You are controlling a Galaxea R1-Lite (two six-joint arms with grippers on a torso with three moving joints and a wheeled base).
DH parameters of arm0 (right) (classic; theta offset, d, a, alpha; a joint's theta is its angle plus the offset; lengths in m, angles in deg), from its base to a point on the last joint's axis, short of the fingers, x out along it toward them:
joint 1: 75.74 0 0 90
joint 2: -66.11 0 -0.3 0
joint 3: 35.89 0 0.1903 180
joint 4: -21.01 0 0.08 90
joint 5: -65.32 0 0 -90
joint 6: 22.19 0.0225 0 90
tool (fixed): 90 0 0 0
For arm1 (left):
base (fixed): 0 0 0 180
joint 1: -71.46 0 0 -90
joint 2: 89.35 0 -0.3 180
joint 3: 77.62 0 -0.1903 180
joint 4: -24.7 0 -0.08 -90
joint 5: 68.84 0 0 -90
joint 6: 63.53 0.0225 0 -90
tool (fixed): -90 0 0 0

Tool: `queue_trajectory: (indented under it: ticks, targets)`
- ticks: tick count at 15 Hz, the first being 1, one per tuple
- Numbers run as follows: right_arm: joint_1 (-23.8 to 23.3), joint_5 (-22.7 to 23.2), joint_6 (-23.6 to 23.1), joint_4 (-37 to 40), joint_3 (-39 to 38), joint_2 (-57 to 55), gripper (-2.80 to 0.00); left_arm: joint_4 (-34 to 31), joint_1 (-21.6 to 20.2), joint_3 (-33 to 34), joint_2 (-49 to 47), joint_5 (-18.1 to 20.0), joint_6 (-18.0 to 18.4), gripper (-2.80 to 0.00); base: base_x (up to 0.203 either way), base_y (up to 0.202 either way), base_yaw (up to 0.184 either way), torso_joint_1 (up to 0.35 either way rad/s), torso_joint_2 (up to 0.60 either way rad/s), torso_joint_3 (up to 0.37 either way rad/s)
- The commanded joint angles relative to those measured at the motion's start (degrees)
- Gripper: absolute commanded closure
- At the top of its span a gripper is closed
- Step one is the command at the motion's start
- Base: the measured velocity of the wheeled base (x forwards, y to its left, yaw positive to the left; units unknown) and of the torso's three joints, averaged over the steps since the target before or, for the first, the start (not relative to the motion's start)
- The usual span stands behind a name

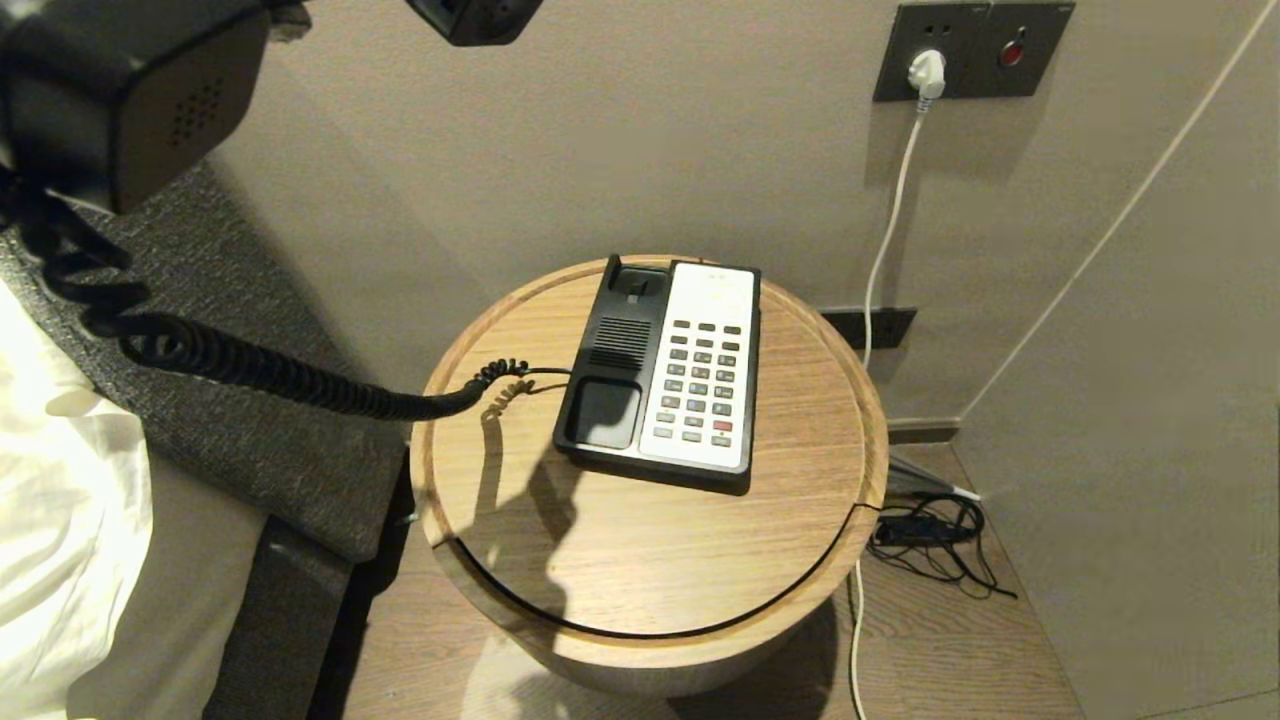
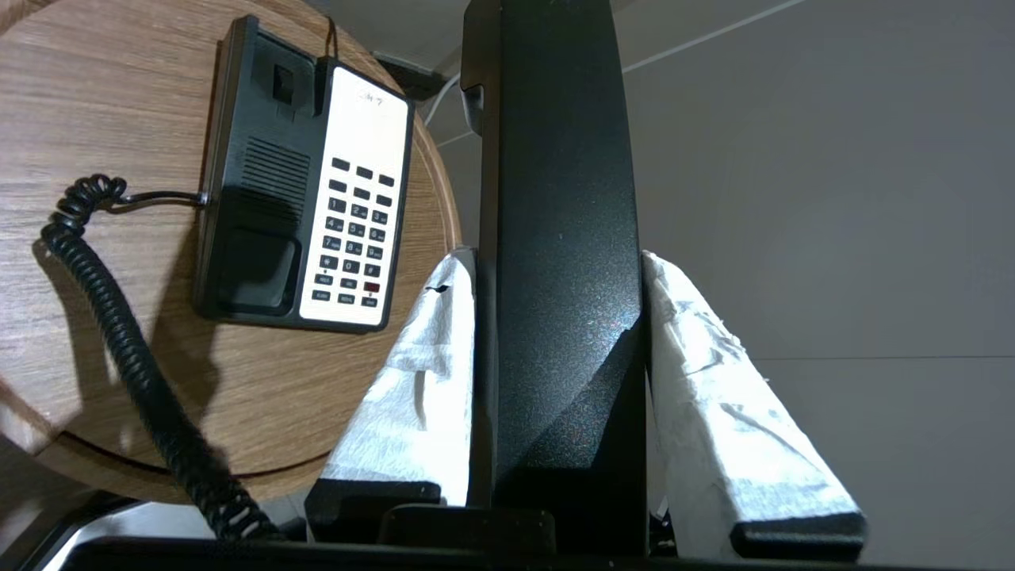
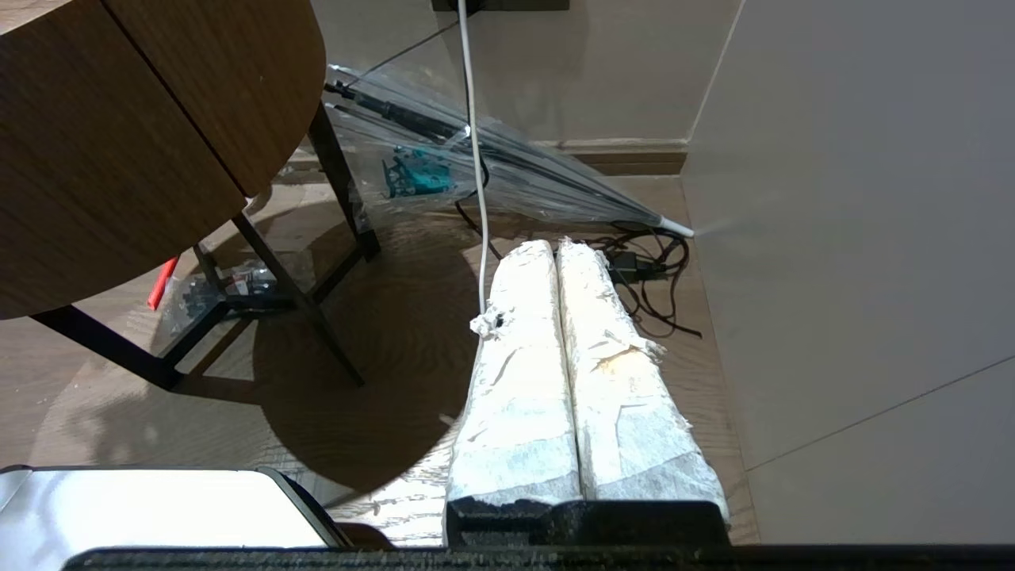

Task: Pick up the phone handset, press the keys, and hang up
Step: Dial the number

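One phone handset [image 2: 555, 238] is lifted clear of its base, clamped between the two white-wrapped fingers [image 2: 412, 381] of the left gripper [image 2: 557, 270], which press against its long sides. In the head view the handset [image 1: 130, 90] hangs high at the upper left corner, close to the camera, its perforated end facing the table. A black coiled cord [image 1: 250, 365] stretches from it down and across to the left side of the phone base [image 1: 625, 370].

That base sits on a round wooden table [image 1: 650, 560], its black cradle bare on the left and a white faceplate on the right. The keys [image 1: 700, 380] form a grid of small dark buttons on the faceplate, with one red key in the second row from the bottom; nothing touches them.

Behind the table, a white plug [image 1: 928, 72] sits in a dark wall plate [image 1: 970, 50] beside a red button, and its white cable [image 1: 885, 230] drops toward the floor, where black wires [image 1: 935, 540] lie tangled.

Low beside the table, the right gripper [image 3: 555, 254] is parked above the wooden floor with its wrapped fingers pressed together, holding nothing. A folded clear umbrella [image 3: 507, 166] lies on the floor near it.
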Motion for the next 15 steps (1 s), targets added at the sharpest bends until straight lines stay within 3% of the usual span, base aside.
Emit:
queue_trajectory:
  ticks: [1, 12, 15]
  targets:
    - [0.02, 0.00, -0.05, 0.02, 0.00, 0.02, 0.00, -0.23, 0.01, 0.08, 0.04, 0.04, -0.31, 0.00, 0.000, 0.000, 0.000, 0.000, 0.00, 0.000]
    - [0.02, 0.56, -1.16, 0.20, 0.07, 0.02, 0.00, -0.14, -0.08, 0.16, -0.14, -0.05, 0.01, 0.00, 0.000, 0.000, 0.000, 0.000, 0.00, 0.000]
    - [0.02, 0.11, 2.71, -0.34, 1.23, 0.02, 0.00, 0.04, -0.08, 0.16, -0.21, 0.13, 0.37, 0.00, 0.000, 0.000, 0.000, 0.000, 0.00, 0.000]
